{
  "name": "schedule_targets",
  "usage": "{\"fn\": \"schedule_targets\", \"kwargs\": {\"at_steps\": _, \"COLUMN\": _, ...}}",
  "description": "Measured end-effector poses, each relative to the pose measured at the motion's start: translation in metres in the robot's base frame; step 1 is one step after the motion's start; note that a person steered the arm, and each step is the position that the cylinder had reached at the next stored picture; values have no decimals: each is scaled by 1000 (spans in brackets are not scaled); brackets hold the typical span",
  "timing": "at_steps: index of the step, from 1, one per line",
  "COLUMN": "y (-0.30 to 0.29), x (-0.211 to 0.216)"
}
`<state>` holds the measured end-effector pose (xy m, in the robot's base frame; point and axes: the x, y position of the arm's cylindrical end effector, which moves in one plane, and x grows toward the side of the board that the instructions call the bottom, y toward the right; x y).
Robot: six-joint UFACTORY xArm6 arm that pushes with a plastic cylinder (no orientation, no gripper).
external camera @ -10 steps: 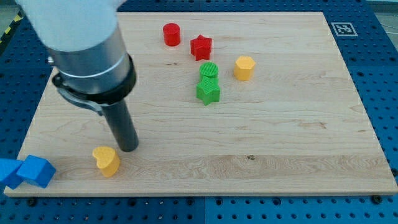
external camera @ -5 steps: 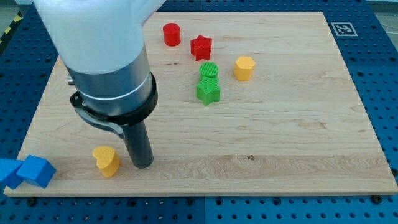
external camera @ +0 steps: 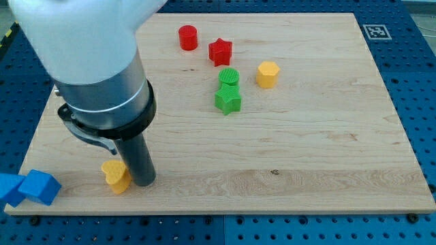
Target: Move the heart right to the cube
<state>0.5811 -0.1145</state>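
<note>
The yellow heart (external camera: 116, 175) lies near the board's bottom left. My tip (external camera: 142, 182) stands right against the heart's right side, touching it or nearly so. A blue cube (external camera: 39, 187) sits at the board's bottom left corner, at the view's left of the heart, with a second blue block (external camera: 7, 188) beside it at the frame edge. The arm's wide body hides part of the board's upper left.
A red cylinder (external camera: 188, 37) and a red star (external camera: 220, 52) sit at the top centre. A green cylinder (external camera: 229, 77) sits just above a green star (external camera: 228, 100). A yellow hexagon-like block (external camera: 268, 73) lies to their right.
My tip swung from just right of the heart further out to the right, then came back left against the heart's right side. The heart has barely moved.
</note>
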Motion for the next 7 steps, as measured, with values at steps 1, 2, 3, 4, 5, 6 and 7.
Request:
{"fn": "schedule_targets", "kwargs": {"at_steps": 1, "y": -7, "x": 0}}
{"fn": "schedule_targets", "kwargs": {"at_steps": 2, "y": -14, "x": 1}}
{"fn": "schedule_targets", "kwargs": {"at_steps": 3, "y": -22, "x": 3}}
{"fn": "schedule_targets", "kwargs": {"at_steps": 4, "y": -30, "x": 6}}
{"fn": "schedule_targets", "kwargs": {"at_steps": 5, "y": -38, "x": 7}}
{"fn": "schedule_targets", "kwargs": {"at_steps": 6, "y": -45, "x": 9}}
{"fn": "schedule_targets", "kwargs": {"at_steps": 7, "y": -52, "x": 10}}
